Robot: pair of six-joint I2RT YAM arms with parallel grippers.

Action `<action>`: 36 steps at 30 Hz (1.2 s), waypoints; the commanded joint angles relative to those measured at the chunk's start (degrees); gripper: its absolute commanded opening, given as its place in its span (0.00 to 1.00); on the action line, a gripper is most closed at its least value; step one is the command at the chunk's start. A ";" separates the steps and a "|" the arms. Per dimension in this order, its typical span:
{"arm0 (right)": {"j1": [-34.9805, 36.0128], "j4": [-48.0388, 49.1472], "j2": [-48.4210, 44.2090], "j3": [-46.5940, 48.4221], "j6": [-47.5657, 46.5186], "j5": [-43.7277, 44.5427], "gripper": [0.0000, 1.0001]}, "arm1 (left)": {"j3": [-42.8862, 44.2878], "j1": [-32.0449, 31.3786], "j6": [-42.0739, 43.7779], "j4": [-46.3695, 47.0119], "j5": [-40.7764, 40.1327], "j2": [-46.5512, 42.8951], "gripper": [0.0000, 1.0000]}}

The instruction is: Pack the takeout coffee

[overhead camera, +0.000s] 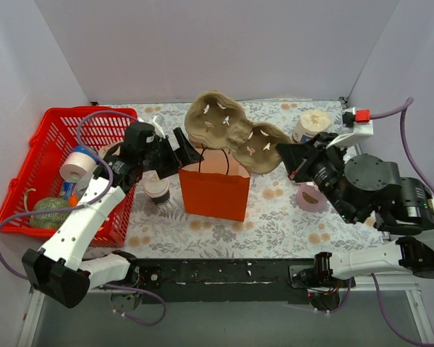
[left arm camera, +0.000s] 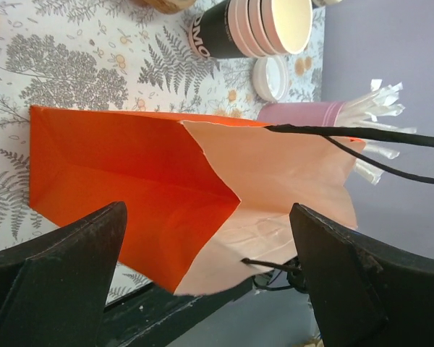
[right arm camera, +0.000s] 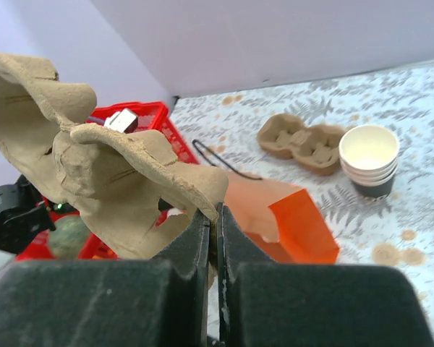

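The takeout coffee (overhead camera: 157, 189), a small cup with a pale lid, stands just left of the orange paper bag (overhead camera: 213, 189), under my left arm. The bag (left arm camera: 130, 173) stands upright with its mouth open and black cord handles. My left gripper (overhead camera: 188, 150) is wide open at the bag's upper left corner. In the left wrist view the left gripper (left arm camera: 208, 213) frames the bag's mouth and holds nothing. My right gripper (overhead camera: 286, 155) is shut on the rim of a brown pulp cup carrier (overhead camera: 231, 130), held in the air above and behind the bag. The right wrist view shows the right gripper (right arm camera: 218, 210) pinching the carrier (right arm camera: 94, 166).
A red basket (overhead camera: 36, 170) with a tape roll fills the left side. Behind the bag stand a second carrier (right arm camera: 307, 141) and a dark-sleeved cup stack (left arm camera: 253, 25). A white lid (left arm camera: 271, 76) and a pink cup of sticks (left arm camera: 304, 116) lie to the right, a cream-topped item at the back right.
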 commanded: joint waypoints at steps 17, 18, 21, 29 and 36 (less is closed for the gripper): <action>-30.10 14.13 11.74 -1.53 -7.54 -39.83 0.01 | -0.66 -5.01 2.01 -5.78 -15.98 0.20 0.75; -31.32 13.86 12.09 -1.87 -7.19 -43.77 0.01 | -0.66 -5.01 1.93 -5.95 -16.07 0.11 0.69; -34.04 14.56 12.80 -3.02 -6.31 -51.33 0.01 | -1.01 -5.01 1.84 -6.30 -16.07 -0.76 0.61; -40.20 5.17 14.21 -1.96 -6.66 -60.60 0.01 | -2.07 -5.10 2.19 -5.95 -19.06 -3.49 0.28; -42.76 1.22 10.34 -2.58 -7.53 -61.65 0.01 | -1.10 -5.10 4.56 -3.94 -17.75 -3.40 0.08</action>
